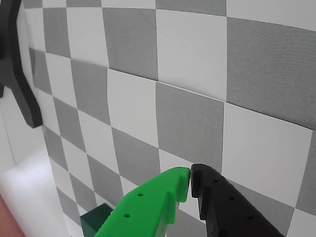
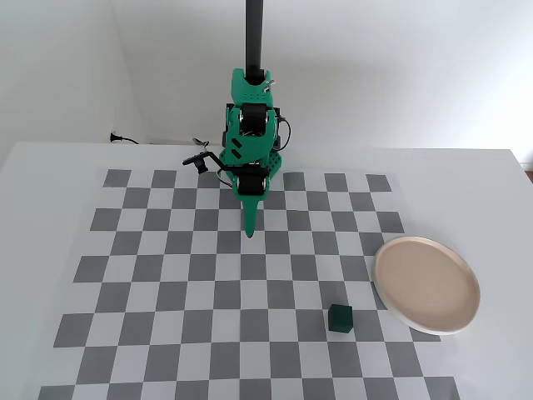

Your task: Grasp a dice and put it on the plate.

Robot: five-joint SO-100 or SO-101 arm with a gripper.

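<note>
The dice (image 2: 340,317) is a small dark green cube on the checkered mat, just left of the plate (image 2: 426,283), which is round, beige-pink, cream-rimmed and empty. My gripper (image 2: 250,231) points down over the mat's upper middle, well away from both, up and to their left. In the wrist view the gripper (image 1: 190,177) has its green finger (image 1: 148,207) and black finger (image 1: 222,207) touching at the tips, with nothing between them. The dice (image 1: 96,219) shows at the bottom edge, partly hidden behind the green finger. A pale rim and pink patch (image 1: 4,217) at the bottom left look like the plate.
The grey and white checkered mat (image 2: 166,275) covers the white table. The arm's base and a black pole (image 2: 254,33) stand at the back middle. A black part (image 1: 19,74) crosses the wrist view's left edge. A cable (image 2: 125,140) lies at the back left.
</note>
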